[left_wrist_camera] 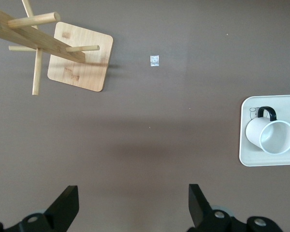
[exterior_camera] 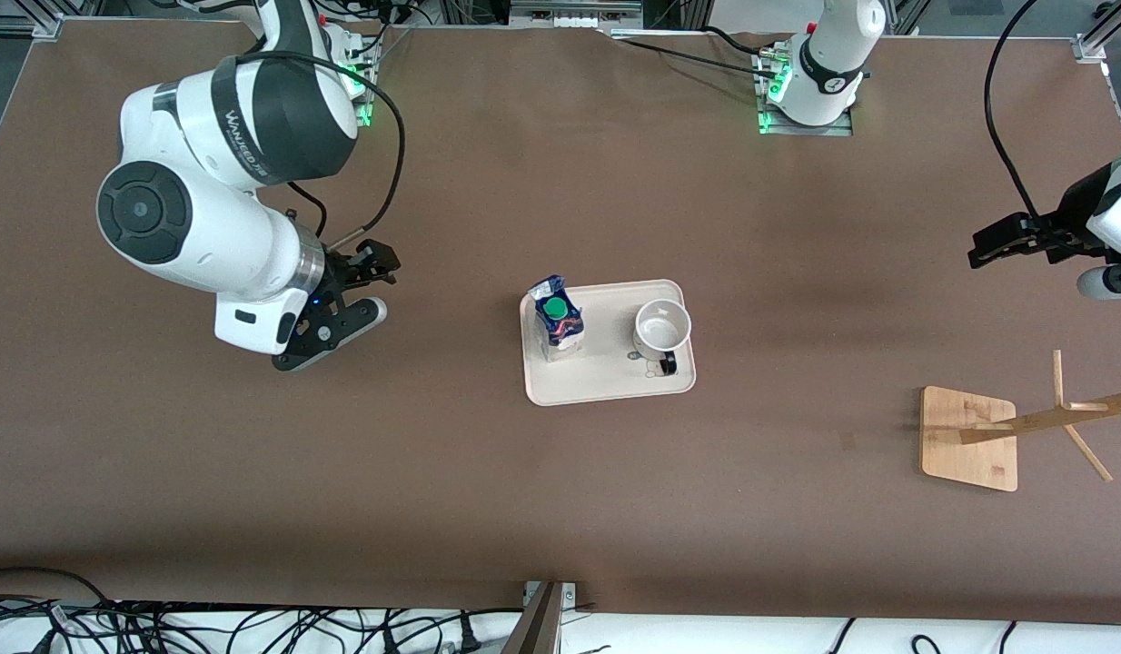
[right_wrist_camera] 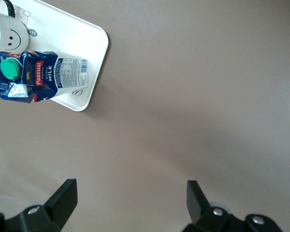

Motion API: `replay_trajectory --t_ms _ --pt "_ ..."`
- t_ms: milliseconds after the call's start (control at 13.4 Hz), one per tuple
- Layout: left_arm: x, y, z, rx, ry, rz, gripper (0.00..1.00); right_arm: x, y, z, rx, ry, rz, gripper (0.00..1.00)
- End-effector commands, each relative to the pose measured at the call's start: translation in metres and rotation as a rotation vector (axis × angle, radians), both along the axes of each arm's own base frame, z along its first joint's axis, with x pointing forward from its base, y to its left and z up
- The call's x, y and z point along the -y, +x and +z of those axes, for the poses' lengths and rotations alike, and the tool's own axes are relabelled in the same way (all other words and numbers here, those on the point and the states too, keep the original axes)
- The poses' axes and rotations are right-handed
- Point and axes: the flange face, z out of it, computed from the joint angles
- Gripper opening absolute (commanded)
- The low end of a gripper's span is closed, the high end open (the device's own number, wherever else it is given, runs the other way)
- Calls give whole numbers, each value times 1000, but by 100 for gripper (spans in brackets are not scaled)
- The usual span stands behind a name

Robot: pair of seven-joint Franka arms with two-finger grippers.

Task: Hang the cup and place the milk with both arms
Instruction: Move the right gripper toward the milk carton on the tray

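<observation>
We judge the task as not yet begun: the cup (exterior_camera: 661, 331) and the milk (exterior_camera: 559, 319) both stand upright on the white tray (exterior_camera: 606, 386) at the middle of the bench (exterior_camera: 560, 509), the milk toward the right arm's end of the tray and the cup toward the left arm's end, with its black handle turned toward the front camera. The wooden rack (exterior_camera: 1024, 427) near the left arm's end of the bench carries nothing on its pegs, so the hanging and the placing of the carton are both still to do. The right end effector (exterior_camera: 347, 304) hangs over bare bench well apart from the tray, its fingers spread wide and holding nothing; the left end effector (left_wrist_camera: 133, 205) hangs over bare bench between tray and rack, likewise spread and empty. As for writing, we read "Pascual" in white on a red patch and "MILK" beneath it on the carton's blue side, beside a panel of print too fine to make out. The right arm's black band bears white lettering that we cannot read with confidence. The cup shows a black smiley face.
</observation>
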Motion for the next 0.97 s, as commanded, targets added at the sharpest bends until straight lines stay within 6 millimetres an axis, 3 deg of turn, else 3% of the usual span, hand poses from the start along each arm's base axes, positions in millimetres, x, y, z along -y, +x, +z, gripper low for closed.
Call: replay_trajectory --t_ms 0,896 --pt "2 -1 7 3 -9 6 100 -4 -1 -1 0 18 -11 100" --pt "2 1 5 5 -5 3 100 -11 -3 -4 -4 21 1 100"
